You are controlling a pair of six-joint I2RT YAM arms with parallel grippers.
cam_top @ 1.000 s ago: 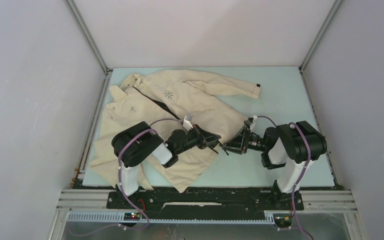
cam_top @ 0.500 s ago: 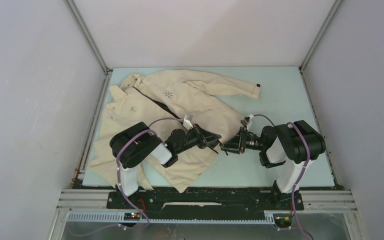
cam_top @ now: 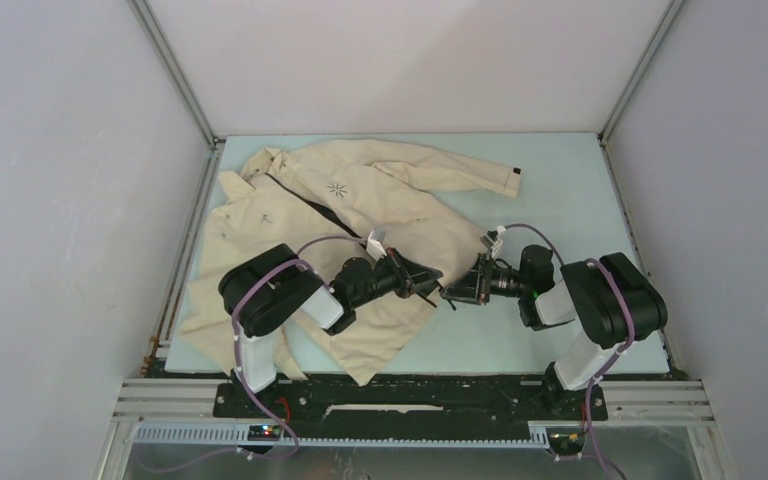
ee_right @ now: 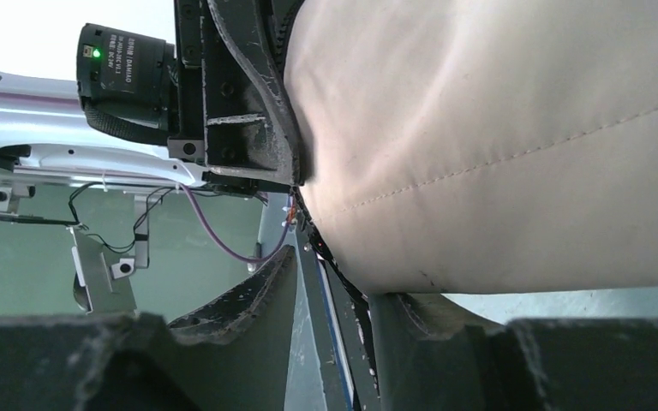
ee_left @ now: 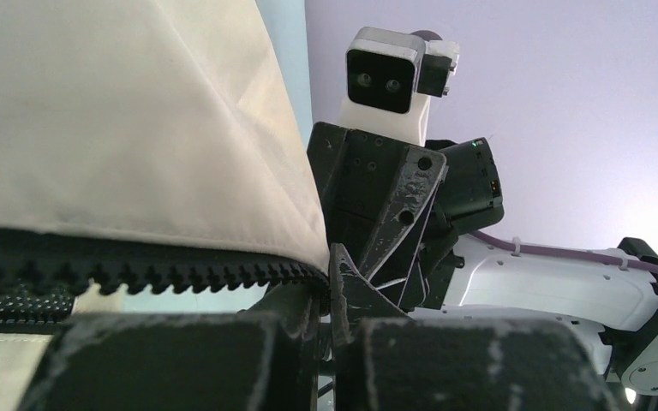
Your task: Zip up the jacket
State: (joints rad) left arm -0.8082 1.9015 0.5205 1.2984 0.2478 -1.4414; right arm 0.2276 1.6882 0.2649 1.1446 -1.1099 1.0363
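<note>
Near the middle of the table (cam_top: pixel 570 200), the left gripper (ee_left: pixel 326 338) has its jaws drawn down to a thin slit. The dark zipper (ee_left: pixel 180 272) edge of the jacket (cam_top: pixel 390 205) runs straight into that slit, so it pinches the cloth at the lower corner of the front panel. Just to its right, the right gripper (ee_right: pixel 330 334) faces it almost tip to tip. Its jaws stand a little apart, with the toothed edge and a fold of cream cloth passing between them; whether they press on the cloth cannot be told. Both arms reach in low from the near edge, their forearms pointing toward each other. The jacket lies spread over the left and far part of the table, collar at the far left. The zipper shows as a dark line slanting from the collar toward the grippers, with a small starburst logo (cam_top: pixel 337 188) just right of it. One sleeve (cam_top: pixel 450 168) stretches to the far right and ends in a black cuff tab (cam_top: pixel 514 179)
</note>
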